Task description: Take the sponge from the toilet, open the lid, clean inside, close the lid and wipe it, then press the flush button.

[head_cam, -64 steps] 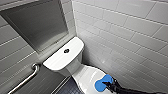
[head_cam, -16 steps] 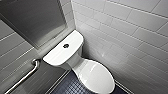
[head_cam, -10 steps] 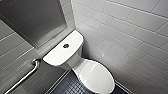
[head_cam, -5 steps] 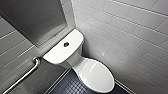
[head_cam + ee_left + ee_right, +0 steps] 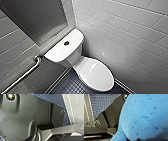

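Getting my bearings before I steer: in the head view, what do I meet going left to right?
Grab bar → flush button → lid → white tiled wall.

- Pale rectangular wall tiles (image 5: pixel 130 30) meet in a corner
- Dark blue studded floor (image 5: pixel 72 86)
- Grey metal panel (image 5: pixel 37 18) set in left wall
- Shiny grab rail (image 5: pixel 23 76) below the panel

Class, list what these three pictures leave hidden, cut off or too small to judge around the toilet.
Bowl interior: head view, the closed lid of the toilet covers it.
Outline of the sponge: right wrist view, cut off by the picture's edges.
Lower end of the grab rail: head view, cut off at the edge.
Markings on the flush button: head view, too small.
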Robot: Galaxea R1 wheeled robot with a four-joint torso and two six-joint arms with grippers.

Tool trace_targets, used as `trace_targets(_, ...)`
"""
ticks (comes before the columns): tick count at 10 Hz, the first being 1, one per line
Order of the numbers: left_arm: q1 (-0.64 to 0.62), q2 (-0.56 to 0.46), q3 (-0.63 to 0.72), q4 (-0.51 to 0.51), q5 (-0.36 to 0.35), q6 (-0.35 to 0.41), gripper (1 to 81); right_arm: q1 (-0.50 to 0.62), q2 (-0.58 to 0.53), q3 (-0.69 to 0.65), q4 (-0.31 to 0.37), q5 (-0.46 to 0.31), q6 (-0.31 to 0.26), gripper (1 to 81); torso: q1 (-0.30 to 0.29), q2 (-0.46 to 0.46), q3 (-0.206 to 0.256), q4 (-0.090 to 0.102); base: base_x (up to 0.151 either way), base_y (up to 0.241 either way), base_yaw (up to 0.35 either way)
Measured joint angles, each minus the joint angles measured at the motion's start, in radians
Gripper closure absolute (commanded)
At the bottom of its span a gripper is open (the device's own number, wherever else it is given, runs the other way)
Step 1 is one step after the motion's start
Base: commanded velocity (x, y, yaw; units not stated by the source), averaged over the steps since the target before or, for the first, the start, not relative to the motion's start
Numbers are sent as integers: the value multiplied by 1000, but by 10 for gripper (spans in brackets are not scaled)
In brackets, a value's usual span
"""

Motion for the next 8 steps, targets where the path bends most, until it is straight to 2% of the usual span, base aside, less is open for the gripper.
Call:
trace_targets(2,-26,-11,18,-6,9,-4,10,-29,8,-21,-2,-6,0,811,0,0,0,0,0,0,0)
trace_targets(5,-110,-50,104,-24,7,-51,10,-73,27,-70,-24,-11,0,811,0,-1,0,0,0,0,0)
trace_targets(8,-145,-56,124,-36,15,-77,10,-86,76,-127,-33,-11,0,811,38,-64,0,0,0,0,0)
